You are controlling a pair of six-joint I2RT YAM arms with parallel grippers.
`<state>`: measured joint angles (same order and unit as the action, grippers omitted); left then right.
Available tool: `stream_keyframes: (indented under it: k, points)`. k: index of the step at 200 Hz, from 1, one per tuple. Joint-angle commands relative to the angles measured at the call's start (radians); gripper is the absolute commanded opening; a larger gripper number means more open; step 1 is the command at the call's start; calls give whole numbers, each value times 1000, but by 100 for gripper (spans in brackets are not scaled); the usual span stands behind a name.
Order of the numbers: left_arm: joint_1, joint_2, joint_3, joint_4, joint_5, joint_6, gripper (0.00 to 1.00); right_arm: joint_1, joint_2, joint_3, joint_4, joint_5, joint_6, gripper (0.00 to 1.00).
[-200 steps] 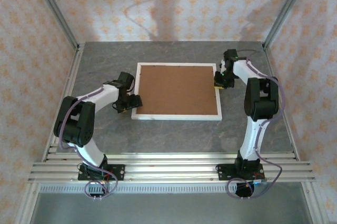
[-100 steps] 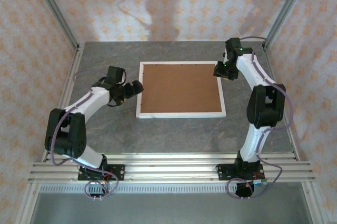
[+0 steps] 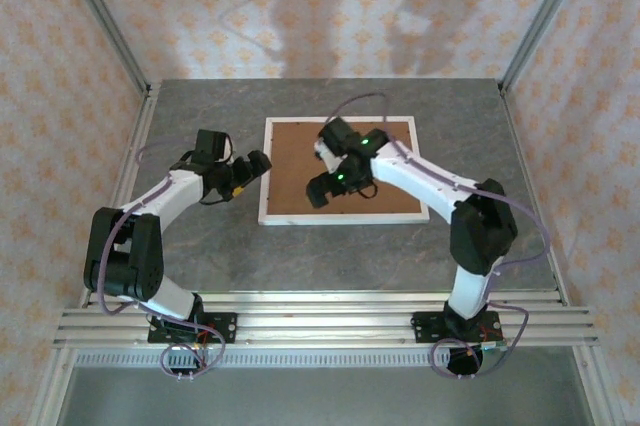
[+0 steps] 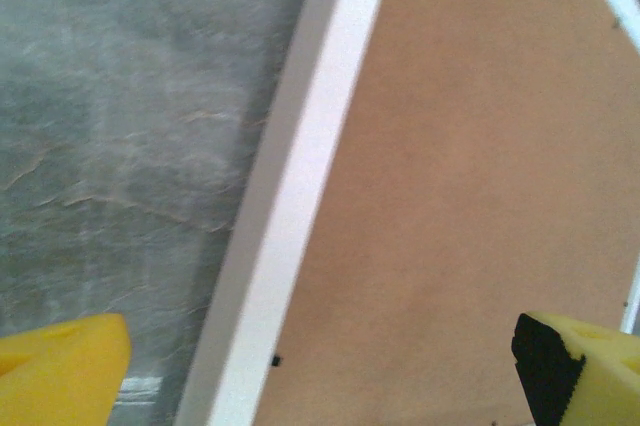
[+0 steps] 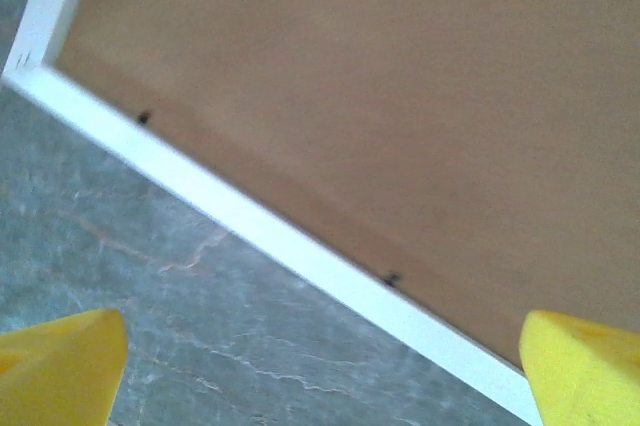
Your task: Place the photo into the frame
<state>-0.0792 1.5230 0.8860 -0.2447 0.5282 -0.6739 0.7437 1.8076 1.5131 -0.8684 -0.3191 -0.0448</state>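
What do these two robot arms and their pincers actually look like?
The left arm and right arm are white tubes linked by chunky black joints. A thin lilac cable trails along each. Small green lights glow on the right arm. The left gripper and right gripper each have two fingers with soft-looking yellow pads.

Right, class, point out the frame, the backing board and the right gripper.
frame (image 3: 380, 217), top external view, near white rail.
backing board (image 3: 295, 161), top external view, bare brown left part.
right gripper (image 3: 320, 189), top external view, between its fingertips.
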Motion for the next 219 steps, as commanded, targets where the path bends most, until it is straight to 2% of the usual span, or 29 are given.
stream_keyframes:
  k: [1, 23, 42, 62, 88, 109, 141, 148, 153, 157, 166, 177, 184, 219]
  points:
    - [43, -12, -63, 55, 23, -39, 100, 81, 67, 14, 44, 60, -92, 100]
    - [104, -9, -121, 129, 53, -80, 100, 173, 131, 13, 90, 183, -206, 100]
    - [150, 11, -137, 171, 90, -94, 100, 202, 174, 12, 146, 211, -282, 100]
    - [159, 37, -131, 185, 123, -100, 100, 222, 200, -4, 225, 245, -360, 100]
    - [159, 49, -174, 289, 149, -166, 100, 230, 219, -39, 324, 293, -460, 99]
    - [158, 51, -180, 306, 151, -169, 100, 230, 247, -61, 361, 290, -535, 97]
    - [156, 43, -194, 302, 169, -173, 100, 230, 297, -87, 364, 241, -560, 90]
    - [154, 35, -202, 301, 170, -174, 99, 230, 299, -107, 387, 237, -558, 86]
    - [153, 29, -208, 299, 169, -172, 99, 230, 299, -121, 403, 240, -556, 79]
    - [152, 22, -213, 295, 167, -171, 100, 230, 300, -130, 413, 246, -549, 70]
    - [147, 9, -218, 285, 162, -165, 99, 230, 303, -142, 431, 274, -530, 43]
    - [141, -5, -224, 263, 160, -155, 99, 230, 307, -147, 431, 289, -525, 20]
    - [135, -10, -223, 249, 161, -147, 99, 230, 312, -140, 415, 278, -528, 0]
    - [116, -11, -241, 224, 154, -128, 99, 230, 328, -63, 302, 168, -502, 0]
